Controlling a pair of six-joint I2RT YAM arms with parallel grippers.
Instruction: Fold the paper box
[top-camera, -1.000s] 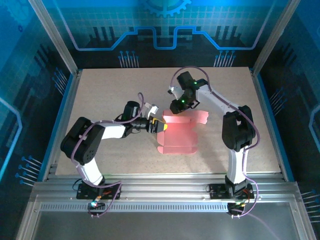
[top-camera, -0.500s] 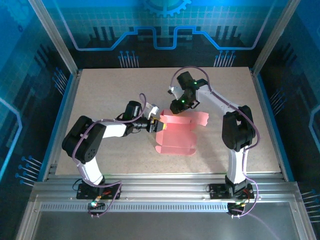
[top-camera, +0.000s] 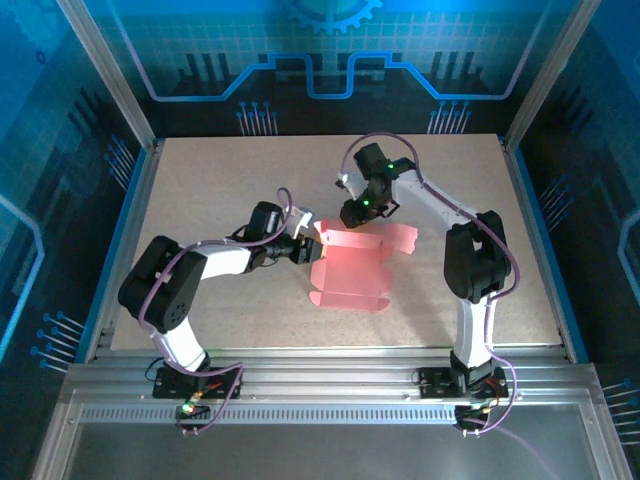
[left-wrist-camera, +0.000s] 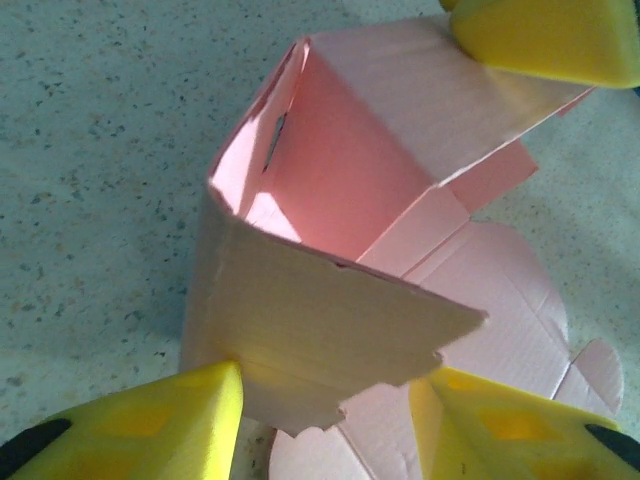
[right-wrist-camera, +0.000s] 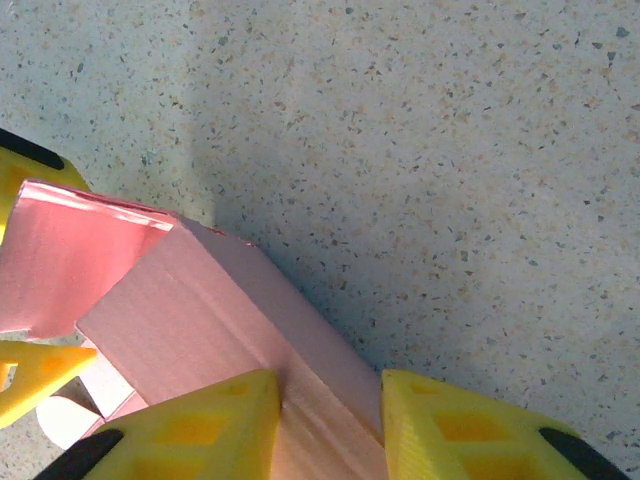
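The pink paper box (top-camera: 350, 270) lies partly folded mid-table, with its left and back walls raised. My left gripper (top-camera: 304, 250) is at its left end. In the left wrist view the left gripper (left-wrist-camera: 325, 385) stands open astride an upright pink wall (left-wrist-camera: 320, 330); the left finger touches it and the right finger sits by the wall's tip. My right gripper (top-camera: 356, 212) is at the back edge. In the right wrist view the right gripper (right-wrist-camera: 330, 390) stands part open astride a folded strip of the paper box (right-wrist-camera: 200, 310).
The speckled tabletop (top-camera: 220, 180) has free room left, right and behind the box. Metal frame rails (top-camera: 130, 230) border the table on both sides. A yellow right-gripper finger (left-wrist-camera: 540, 35) shows at the top of the left wrist view.
The left gripper's jaws have narrowed round the box's left wall, which now stands higher and hides the yellow fingers from above. The right arm has not moved.
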